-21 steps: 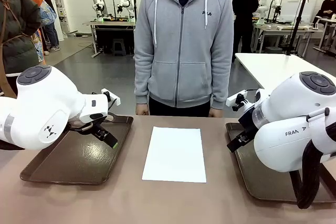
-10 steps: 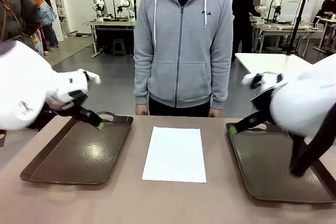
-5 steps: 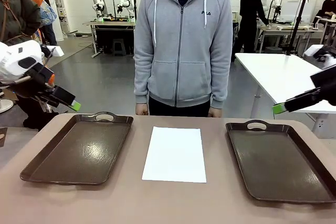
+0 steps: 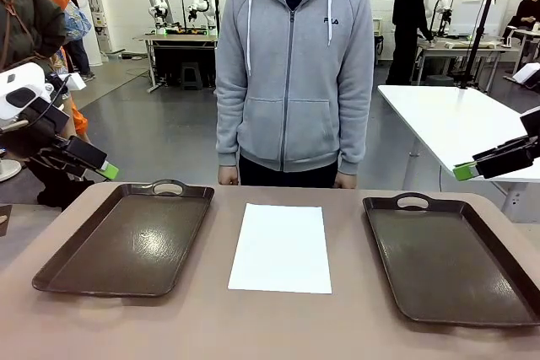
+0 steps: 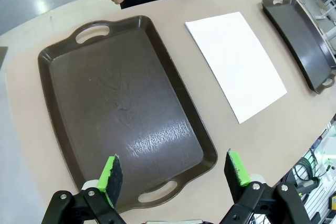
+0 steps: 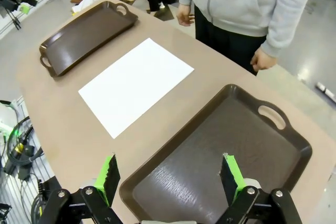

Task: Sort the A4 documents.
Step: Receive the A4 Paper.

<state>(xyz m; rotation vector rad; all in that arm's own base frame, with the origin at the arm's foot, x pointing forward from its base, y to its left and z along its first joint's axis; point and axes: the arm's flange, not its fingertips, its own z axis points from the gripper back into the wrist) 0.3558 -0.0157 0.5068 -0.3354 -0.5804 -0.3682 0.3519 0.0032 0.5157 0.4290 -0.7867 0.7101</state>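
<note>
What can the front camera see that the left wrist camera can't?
Front camera's extras: the person's whole grey hoodie and the right gripper, high beside the table. Left wrist camera's extras: a downward look between the left gripper's open green pads, plus cables past the table edge. Both: one A4 document lying between the left tray and right tray.

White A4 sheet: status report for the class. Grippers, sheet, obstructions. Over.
Left gripper open, raised near dark brown handled left tray. Right gripper open, raised near matching right tray. Plain white A4 paper sheet flat between trays, untouched. Nothing on it.
</note>
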